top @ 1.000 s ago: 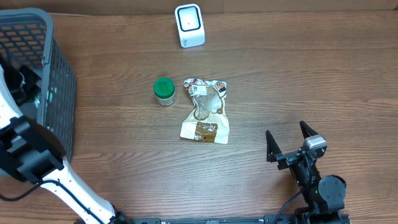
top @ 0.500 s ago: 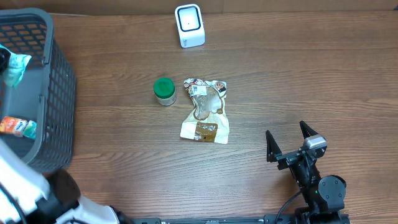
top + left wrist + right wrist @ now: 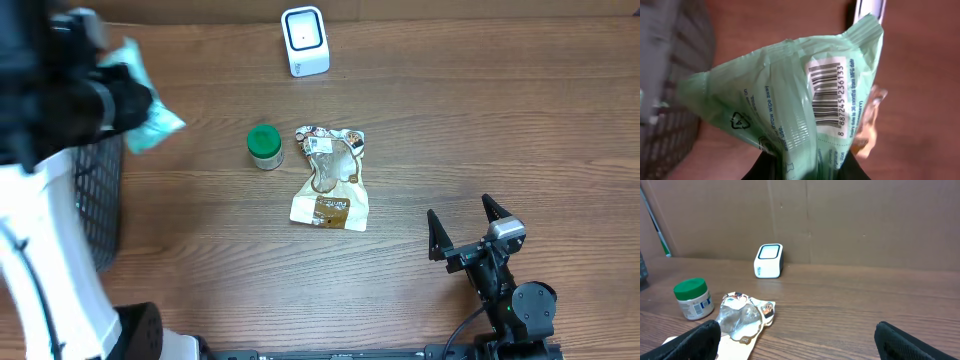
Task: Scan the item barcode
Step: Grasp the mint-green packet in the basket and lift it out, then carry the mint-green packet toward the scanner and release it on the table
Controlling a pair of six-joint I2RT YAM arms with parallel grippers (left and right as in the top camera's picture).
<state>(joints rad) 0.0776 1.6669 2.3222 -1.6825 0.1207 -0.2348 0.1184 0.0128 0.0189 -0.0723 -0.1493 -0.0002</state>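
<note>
Overhead: left tool, clamped on the pale green plastic wipes packet, has lifted it out of the dark mesh basket. The packet now hangs over the worktop beside the rim, well apart from the white box scanner, so the scan is still to do. Long axis runs across the tool's fingers, an end sticking out on each side. The white barcode label faces the wrist camera. Right tool is spread wide and empty.

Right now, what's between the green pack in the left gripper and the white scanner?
Only bare wooden table, in the overhead view. The green pack and scanner have nothing between them; the green-lidded jar sits off that line.
</note>
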